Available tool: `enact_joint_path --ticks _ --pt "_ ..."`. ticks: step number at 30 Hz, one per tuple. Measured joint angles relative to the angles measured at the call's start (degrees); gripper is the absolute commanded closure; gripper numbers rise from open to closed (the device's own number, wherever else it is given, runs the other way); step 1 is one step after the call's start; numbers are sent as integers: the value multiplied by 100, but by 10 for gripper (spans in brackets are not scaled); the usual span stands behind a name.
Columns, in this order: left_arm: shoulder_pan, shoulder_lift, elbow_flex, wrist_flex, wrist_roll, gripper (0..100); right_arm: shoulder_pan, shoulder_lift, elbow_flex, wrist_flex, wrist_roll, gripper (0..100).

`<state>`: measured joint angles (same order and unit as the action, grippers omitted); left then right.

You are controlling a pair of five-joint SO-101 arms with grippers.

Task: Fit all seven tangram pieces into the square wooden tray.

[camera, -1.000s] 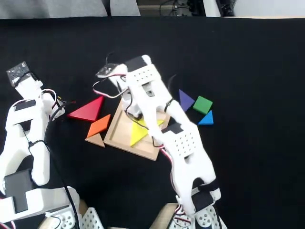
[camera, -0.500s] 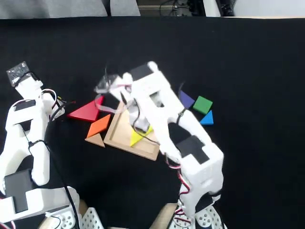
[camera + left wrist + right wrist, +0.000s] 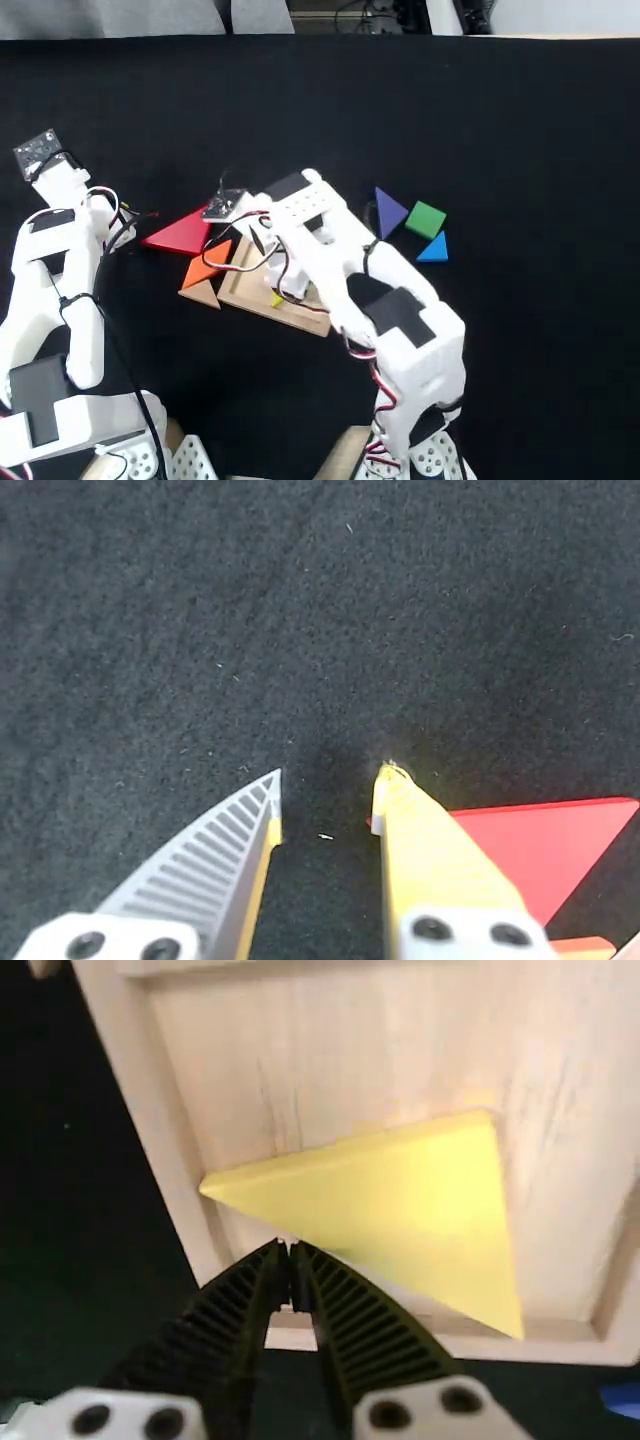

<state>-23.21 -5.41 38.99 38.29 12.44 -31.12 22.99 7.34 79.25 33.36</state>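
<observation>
Now my right gripper (image 3: pixel 288 1250), clenched on nothing, sits at the edge of the yellow wooden triangle (image 3: pixel 400 1200) lying inside the square wooden tray (image 3: pixel 165 1130), so I judge I'm seating it, and next it needs nudging flush into a corner.

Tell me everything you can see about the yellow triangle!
The yellow triangle is a flat, smooth piece, probably painted wood. It lies flat inside the wooden tray, with one corner against a side wall and another near the tray's corner. The right gripper is shut, with its tips right at the triangle's edge. From above, the arm covers most of the triangle.
</observation>
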Motion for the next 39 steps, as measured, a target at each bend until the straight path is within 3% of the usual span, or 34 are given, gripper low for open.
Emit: enact_joint_path --ticks 9,15,20,24,29,39 --pt "0 0 0 0 0 841 -334 229 -273 -141 -79 988" --pt "0 0 0 0 0 841 -378 316 -580 -545 -677 988" --pt "0 0 0 0 0 841 -343 132 -1002 -123 -1055 988" --pt "0 0 0 0 0 841 158 -589 -1116 -53 -1301 988" --pt "0 0 0 0 0 841 782 -668 -774 -712 -1363 988" --pt "0 0 0 0 0 841 1116 466 -712 -1178 -1363 988"
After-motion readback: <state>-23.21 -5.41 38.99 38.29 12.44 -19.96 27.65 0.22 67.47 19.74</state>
